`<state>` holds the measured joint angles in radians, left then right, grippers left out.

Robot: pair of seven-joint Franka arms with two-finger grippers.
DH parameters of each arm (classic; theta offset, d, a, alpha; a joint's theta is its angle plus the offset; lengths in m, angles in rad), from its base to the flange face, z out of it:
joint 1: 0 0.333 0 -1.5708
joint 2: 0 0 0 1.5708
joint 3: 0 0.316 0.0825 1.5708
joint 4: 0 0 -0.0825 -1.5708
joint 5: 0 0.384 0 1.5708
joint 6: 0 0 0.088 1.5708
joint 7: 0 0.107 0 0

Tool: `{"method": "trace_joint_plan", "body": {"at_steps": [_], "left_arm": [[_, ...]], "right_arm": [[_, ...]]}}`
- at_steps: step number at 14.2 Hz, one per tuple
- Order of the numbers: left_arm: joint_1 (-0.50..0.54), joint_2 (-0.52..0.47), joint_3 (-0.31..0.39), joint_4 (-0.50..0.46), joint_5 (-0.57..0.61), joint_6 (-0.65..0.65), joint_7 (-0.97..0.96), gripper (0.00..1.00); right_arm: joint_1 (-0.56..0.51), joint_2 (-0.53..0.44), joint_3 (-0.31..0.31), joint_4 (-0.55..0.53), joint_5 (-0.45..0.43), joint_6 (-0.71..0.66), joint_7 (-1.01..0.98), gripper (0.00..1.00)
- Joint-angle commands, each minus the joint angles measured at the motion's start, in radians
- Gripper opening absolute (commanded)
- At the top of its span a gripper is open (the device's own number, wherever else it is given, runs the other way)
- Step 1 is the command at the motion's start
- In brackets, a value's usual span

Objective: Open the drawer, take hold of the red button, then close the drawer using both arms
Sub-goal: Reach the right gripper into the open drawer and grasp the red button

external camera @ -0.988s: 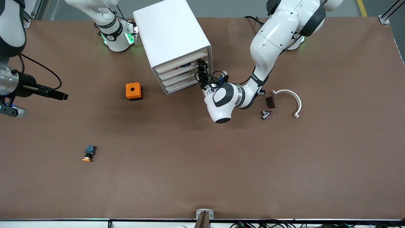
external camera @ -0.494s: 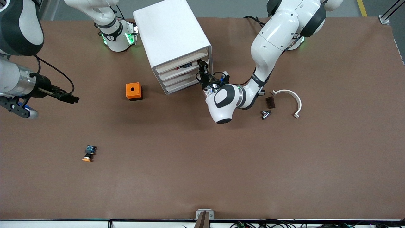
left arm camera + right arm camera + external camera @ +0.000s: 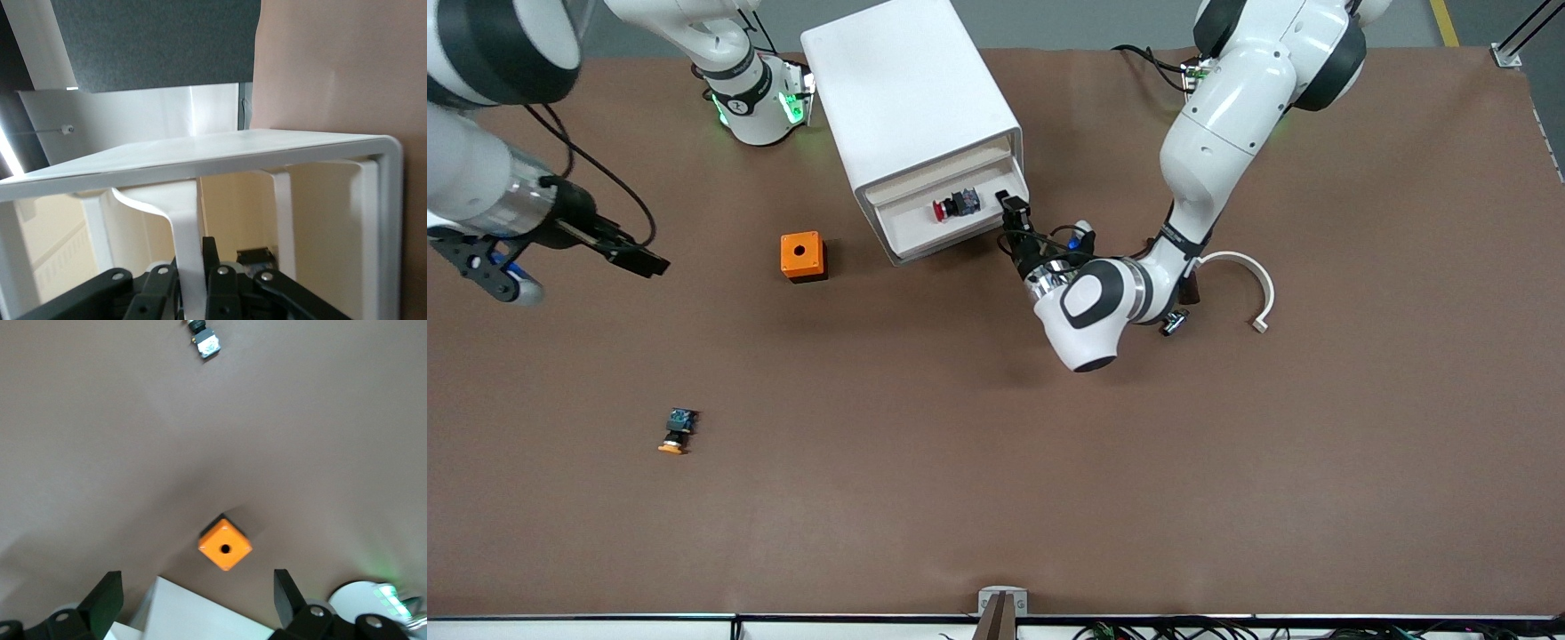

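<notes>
While my left gripper (image 3: 1011, 203) clamps the front of the drawer (image 3: 934, 229), a tray below the top one stands pulled out of the white cabinet (image 3: 907, 98).

My left fingers are pinched tight on the drawer's pale front at the corner toward my left arm's end of the table, and my left wrist view shows the thin white handle tab (image 3: 188, 257) squeezed between them. Inside the tray lies the button (image 3: 954, 206), red cap pointing toward my right arm's end, resting on the tray floor close to my left gripper but not touching it. My right gripper (image 3: 640, 260) hangs with its jaws spread wide and nothing between them, over bare table toward my right arm's end, with the orange box (image 3: 802, 256) between it and the cabinet. An orange-capped button (image 3: 678, 430) lies well apart, nearer the front camera.
</notes>
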<state>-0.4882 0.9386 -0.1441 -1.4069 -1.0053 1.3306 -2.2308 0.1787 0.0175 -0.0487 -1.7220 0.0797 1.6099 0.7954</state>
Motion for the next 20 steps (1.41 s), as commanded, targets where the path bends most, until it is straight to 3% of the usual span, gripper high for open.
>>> {"method": "trace_joint_plan", "body": {"at_steps": [1,3,9,10,11,12,13,18,20], "left_arm": [[0.048,0.003,0.006,0.009,-0.035,-0.004,-0.004,0.12],[0.068,0.008,0.009,0.011,-0.044,-0.001,-0.006,0.13],[0.129,0.019,0.012,0.037,-0.045,0.002,-0.004,0.17],[0.135,0.019,0.012,0.039,-0.045,0.002,0.002,0.22],[0.138,0.017,0.012,0.040,-0.045,0.002,0.014,0.41],[0.152,0.016,0.011,0.046,-0.045,0.004,0.034,0.77],[0.155,0.017,0.011,0.072,-0.045,0.004,0.063,0.98],[0.168,0.009,0.020,0.155,-0.038,0.062,0.343,1.00],[0.157,0.008,0.075,0.209,-0.038,0.070,0.556,1.00]], "right_arm": [[0.161,-0.013,-0.005,-0.060,0.003,0.108,0.254,1.00],[0.276,0.021,-0.005,-0.059,-0.003,0.175,0.448,1.00],[0.497,0.116,-0.005,-0.060,-0.004,0.269,0.772,1.00],[0.533,0.140,-0.005,-0.060,-0.004,0.300,0.821,1.00],[0.556,0.165,-0.005,-0.056,-0.004,0.324,0.852,1.00],[0.579,0.194,-0.007,-0.053,-0.006,0.356,0.878,1.00],[0.600,0.225,-0.007,-0.047,-0.009,0.375,0.896,1.00],[0.642,0.321,-0.007,0.012,-0.012,0.390,0.935,1.00],[0.660,0.358,-0.007,0.039,-0.006,0.392,0.936,1.00]]}}
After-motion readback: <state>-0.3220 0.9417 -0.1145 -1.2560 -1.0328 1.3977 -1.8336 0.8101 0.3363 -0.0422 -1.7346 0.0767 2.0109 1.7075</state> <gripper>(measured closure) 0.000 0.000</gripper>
